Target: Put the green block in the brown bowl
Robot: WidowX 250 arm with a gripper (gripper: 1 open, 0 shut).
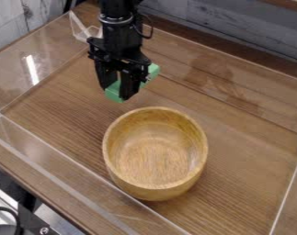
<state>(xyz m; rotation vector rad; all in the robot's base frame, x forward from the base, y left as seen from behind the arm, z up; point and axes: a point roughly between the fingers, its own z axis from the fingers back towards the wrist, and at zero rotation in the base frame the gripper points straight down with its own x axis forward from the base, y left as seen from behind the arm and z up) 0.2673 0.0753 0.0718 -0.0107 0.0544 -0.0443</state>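
Gripper (pixel 122 85) pointing straight down, black fingers (pixel 111 75) squeezing tight on the block (pixel 115 92). Block sitting between the fingers, bright green peeking out at the bottom left and again at the upper right side. Block looking lifted a bit off the table (pixel 236 119), though hard telling for sure from this one view. Black arm (pixel 116 23) going up from the gripper toward 12 o'clock and leaving the top of the picture.

Bowl (pixel 155 151) sitting at about 5 o'clock from the gripper, near it but not touching. Bowl standing upright on the table, round, light brown wood, thick rim, nothing lying inside. Block hanging just past the bowl's rim at 11 o'clock, not over the hollow.

Table showing brown wood grain all around. Clear plastic walls (pixel 28 73) standing along the table edges, shining a little at 9 o'clock. Grey plank wall (pixel 249 23) showing behind at 1 o'clock. Something dark sticking in at the bottom left corner, too cut off for telling what.
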